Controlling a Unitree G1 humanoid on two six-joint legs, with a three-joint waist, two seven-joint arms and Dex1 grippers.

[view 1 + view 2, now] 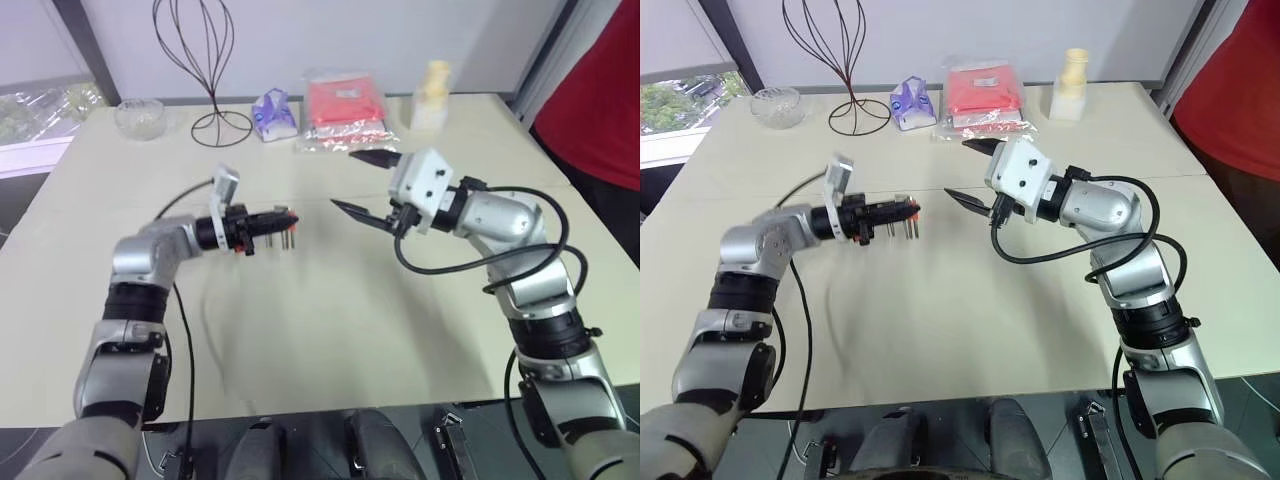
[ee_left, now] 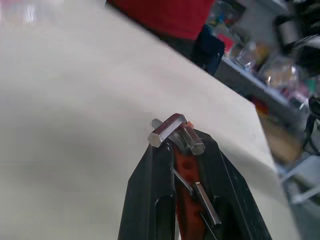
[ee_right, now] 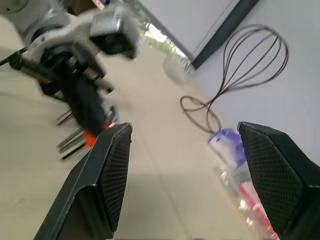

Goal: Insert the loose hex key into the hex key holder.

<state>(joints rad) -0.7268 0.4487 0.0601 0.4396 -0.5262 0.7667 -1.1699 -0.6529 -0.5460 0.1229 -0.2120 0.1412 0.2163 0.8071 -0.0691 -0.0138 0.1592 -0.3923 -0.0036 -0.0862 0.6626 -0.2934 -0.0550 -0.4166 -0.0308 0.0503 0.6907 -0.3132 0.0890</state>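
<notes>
My left gripper (image 1: 280,222) is shut on the red-orange hex key holder (image 2: 186,200) and holds it well above the table, left of centre. Several thin metal keys (image 1: 290,235) stick out of the holder past the fingertips (image 2: 155,165). I cannot tell the loose hex key apart from the keys standing in the holder. My right gripper (image 1: 345,180) hangs open and empty to the right of the holder, a hand's width away, its fingers (image 3: 107,170) pointing toward it. In the right wrist view the holder (image 3: 90,137) and left gripper show beyond the open fingers.
Along the far edge of the pale table (image 1: 330,330) stand a glass bowl (image 1: 138,117), a black wire stand (image 1: 205,60), a purple packet (image 1: 272,113), a large red packet (image 1: 345,105) and a cream bottle (image 1: 432,95). A person in red (image 1: 600,90) stands at the right.
</notes>
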